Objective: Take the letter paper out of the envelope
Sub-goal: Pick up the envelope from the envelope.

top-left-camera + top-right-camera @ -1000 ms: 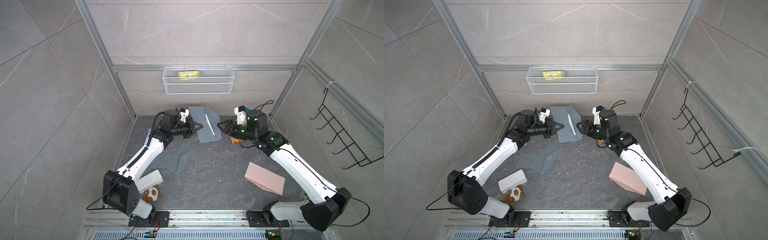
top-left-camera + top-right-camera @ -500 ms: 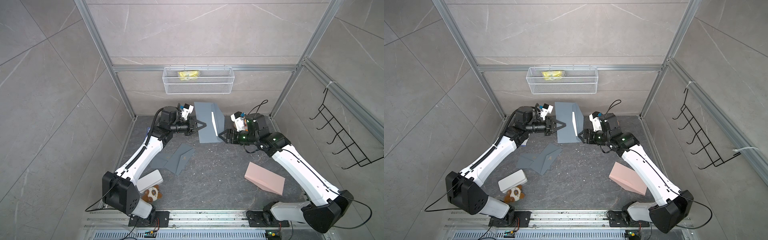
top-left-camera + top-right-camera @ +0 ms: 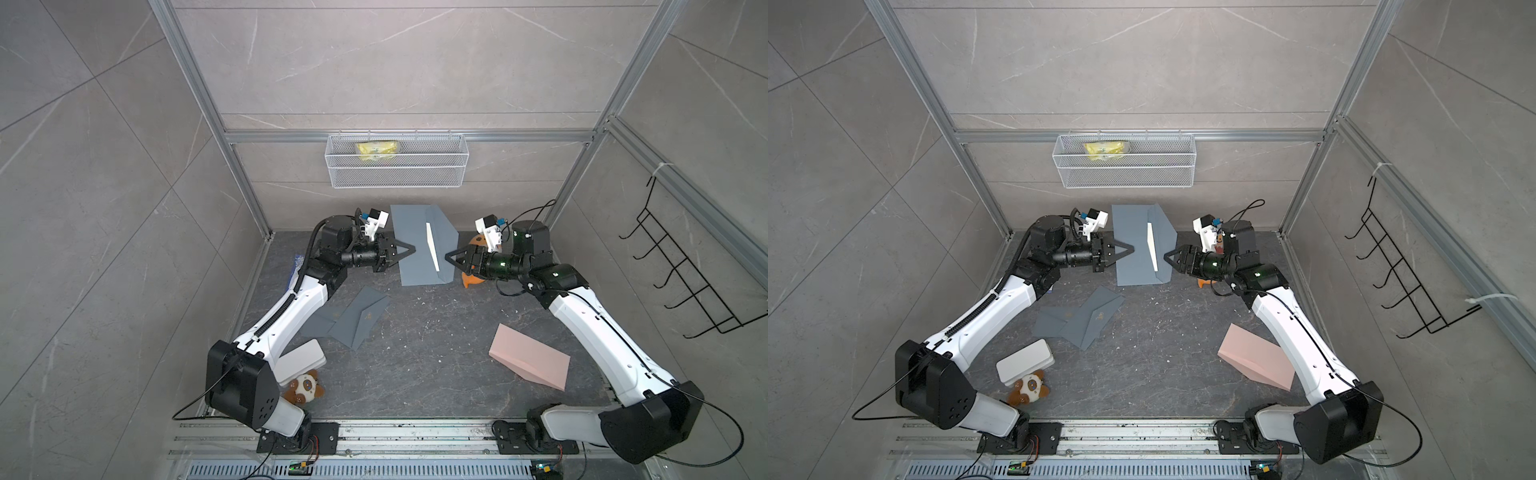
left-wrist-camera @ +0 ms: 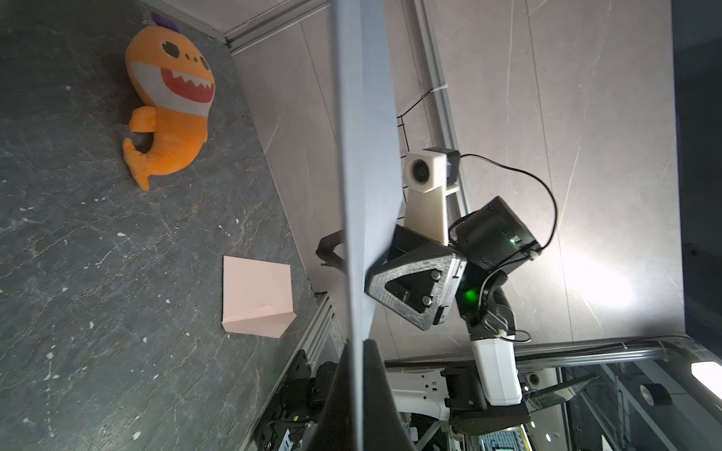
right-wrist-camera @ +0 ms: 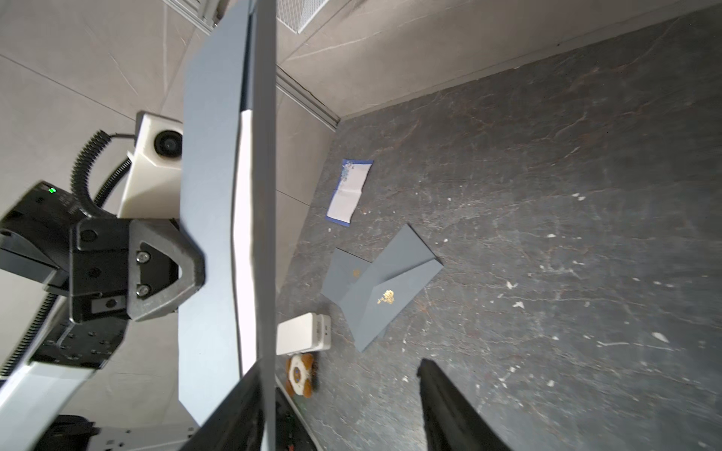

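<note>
The left hand (image 3: 409,250) is staying clamped on the 9 o'clock edge of the grey envelope (image 3: 415,270), holding it off the desk (image 3: 436,332) at 12 o'clock; over the last second it has been carrying it toward 3 o'clock, so the flap is now reaching the right hand (image 3: 451,258), which is standing wide astride that edge, gripping nothing; the white letter (image 3: 432,249) is still sitting inside, showing as a strip; the pull is probably coming next.

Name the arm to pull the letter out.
Right. The right gripper, open, sits at the envelope's flap side near the letter; the left gripper is shut on the envelope, holding it up.
</note>
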Controlling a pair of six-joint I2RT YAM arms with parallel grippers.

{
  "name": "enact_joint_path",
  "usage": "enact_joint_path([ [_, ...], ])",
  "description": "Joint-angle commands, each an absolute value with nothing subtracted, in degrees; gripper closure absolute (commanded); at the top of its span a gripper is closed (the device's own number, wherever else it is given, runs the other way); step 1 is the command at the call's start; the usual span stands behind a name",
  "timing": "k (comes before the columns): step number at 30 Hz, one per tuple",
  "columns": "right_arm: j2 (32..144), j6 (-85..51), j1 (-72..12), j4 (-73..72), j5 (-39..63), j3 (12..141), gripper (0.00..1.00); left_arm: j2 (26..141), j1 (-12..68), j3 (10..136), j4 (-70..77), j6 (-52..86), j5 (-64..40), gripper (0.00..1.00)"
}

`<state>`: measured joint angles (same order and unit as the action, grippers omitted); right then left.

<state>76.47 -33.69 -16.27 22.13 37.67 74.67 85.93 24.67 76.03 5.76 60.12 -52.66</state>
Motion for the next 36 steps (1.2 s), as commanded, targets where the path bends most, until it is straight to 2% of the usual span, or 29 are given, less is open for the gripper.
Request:
enact_joint_path([
  [1, 77.45, -39.71, -14.45, 13.73, 45.20, 71.69, 0.39, 83.39, 24.68, 76.00, 12.88, 63.87, -55.18, 1.00],
  [7, 77.60, -48.68, -13.07, 0.53, 50.41, 65.41, 0.39, 83.93, 24.62, 76.12, 17.06, 67.43, -55.71, 1.00],
  [11, 78.68, -57.49, -12.90, -13.66, 54.63, 61.23, 0.39, 84.35, 24.64, 76.62, 16.83, 67.47, -55.90, 1.00],
  [14, 79.79, -64.89, -12.89, -24.44, 56.22, 58.13, 0.39, 84.86, 24.69, 76.50, 17.77, 68.21, -56.11, 1.00],
  [18, 81.14, -68.90, -12.91, -31.53, 56.90, 56.52, 0.39, 85.25, 24.63, 76.55, 18.88, 68.91, -56.19, 1.00],
  [27, 84.67, -74.55, -13.63, -40.11, 57.31, 55.90, 0.39, 86.92, 24.67, 77.08, 21.09, 70.79, -56.68, 1.00],
  [36, 85.15, -74.35, -15.79, -40.52, 57.48, 55.73, 0.40, 88.48, 24.63, 78.44, 21.19, 70.93, -56.75, 1.00],
])
